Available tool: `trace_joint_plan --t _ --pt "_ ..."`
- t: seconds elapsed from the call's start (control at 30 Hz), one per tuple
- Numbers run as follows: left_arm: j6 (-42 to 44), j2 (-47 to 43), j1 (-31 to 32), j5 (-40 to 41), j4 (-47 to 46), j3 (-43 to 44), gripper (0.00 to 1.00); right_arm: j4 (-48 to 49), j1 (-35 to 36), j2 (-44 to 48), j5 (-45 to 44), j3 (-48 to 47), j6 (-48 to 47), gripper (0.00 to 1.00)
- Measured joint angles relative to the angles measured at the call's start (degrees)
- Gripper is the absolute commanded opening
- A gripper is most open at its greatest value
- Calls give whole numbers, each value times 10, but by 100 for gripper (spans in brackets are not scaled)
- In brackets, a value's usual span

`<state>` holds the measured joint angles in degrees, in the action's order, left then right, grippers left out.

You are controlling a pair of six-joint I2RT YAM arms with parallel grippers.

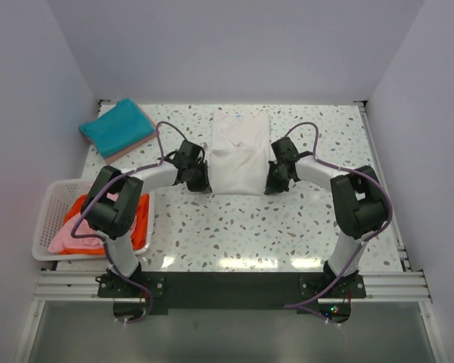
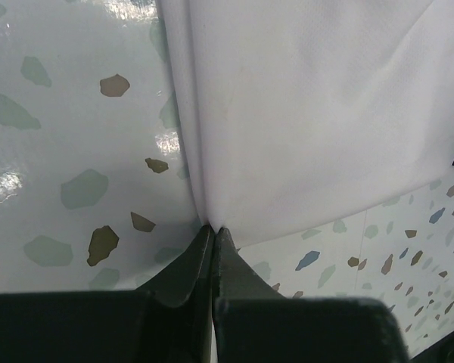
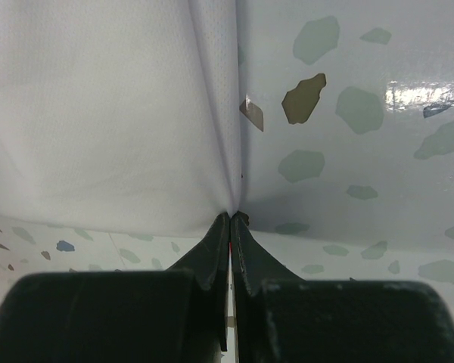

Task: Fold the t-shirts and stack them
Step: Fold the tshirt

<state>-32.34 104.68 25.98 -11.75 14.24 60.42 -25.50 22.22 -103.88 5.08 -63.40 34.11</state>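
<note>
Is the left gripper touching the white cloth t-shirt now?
Touching. The left wrist view shows the left gripper pinching the white cloth t-shirt edge between shut jaws.

White t-shirt [image 1: 238, 147] flat on table [image 1: 234, 227], centre, far half; sleeves folded in, near corners pinched; teal t-shirt [image 1: 117, 126] folded, far left corner, atop folded pinkish t-shirt [image 1: 138, 143]; orange t-shirt [image 1: 140, 219] and pink t-shirt [image 1: 66, 239] crumpled in basket [image 1: 49, 200], near left

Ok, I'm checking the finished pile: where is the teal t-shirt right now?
In the top view the teal t-shirt lies folded at the far left corner of the table, beyond the white basket and left of the white t-shirt.
</note>
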Motion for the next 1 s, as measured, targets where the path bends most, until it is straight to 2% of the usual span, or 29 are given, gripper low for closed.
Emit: trace_joint_plan --t 0.23,0.37,0.67,1.0 --pt "2 -2 0 -1 0 -2 0 -12 0 5 0 0 -1 0" --pt "6 -19 3 1 34 0 0 -48 2 36 -10 -3 -5 0" --pt "22 -134 5 0 124 55 0 -135 4 158 -28 -55 -22 0" --pt "34 -230 8 -53 250 42 0 -293 35 266 -25 -57 -33 0"
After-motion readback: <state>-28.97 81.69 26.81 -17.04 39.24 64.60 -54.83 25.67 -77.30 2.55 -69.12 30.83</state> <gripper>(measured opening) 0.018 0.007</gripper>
